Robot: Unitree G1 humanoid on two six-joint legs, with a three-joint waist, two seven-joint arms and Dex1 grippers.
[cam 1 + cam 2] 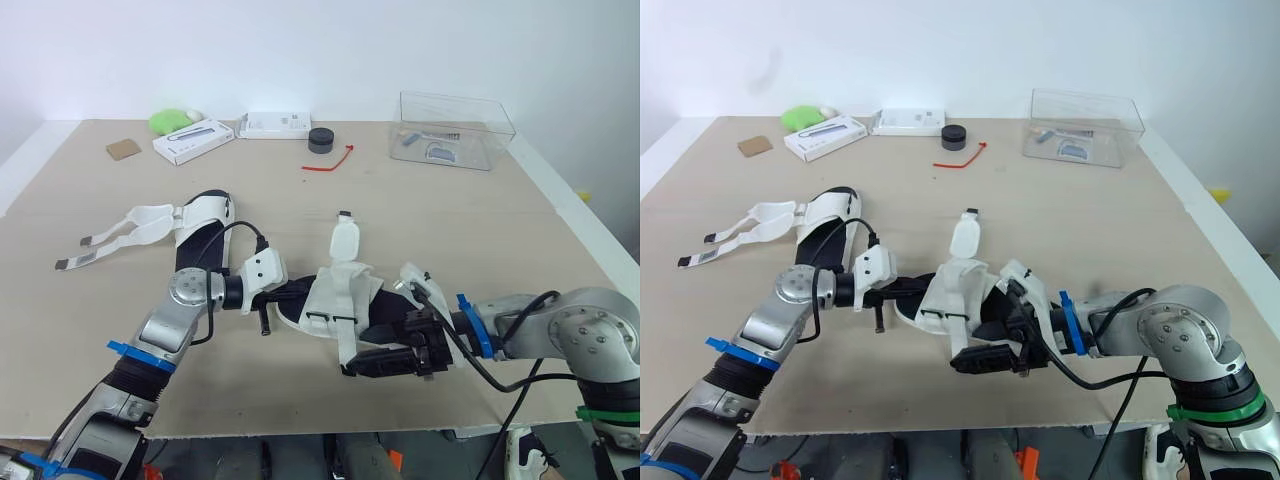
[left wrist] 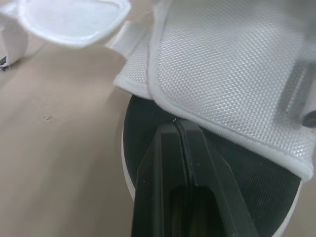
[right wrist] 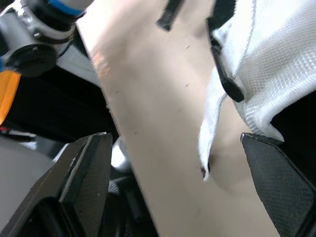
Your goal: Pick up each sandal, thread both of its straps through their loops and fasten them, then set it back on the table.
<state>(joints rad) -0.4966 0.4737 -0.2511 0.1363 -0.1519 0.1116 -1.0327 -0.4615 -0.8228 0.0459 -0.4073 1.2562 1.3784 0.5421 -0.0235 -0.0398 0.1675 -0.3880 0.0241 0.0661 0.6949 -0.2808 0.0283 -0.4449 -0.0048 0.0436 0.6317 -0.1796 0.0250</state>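
At the near sandal [image 1: 335,290], left gripper [image 2: 177,123] sits pressed together, right gripper [image 3: 173,137] gapes wide.

A plain white wall [image 1: 330,50] is seen behind a beige table [image 1: 420,230] w/ a white edge; light is even, w/ a brighter patch on the wall at far left. Along the table's far side are set a cardboard scrap [image 1: 123,149], a green object [image 1: 172,120], two white boxes [image 1: 193,140], a black round item [image 1: 321,140], a red tie [image 1: 330,160] & a clear plastic box [image 1: 455,130] at the right.
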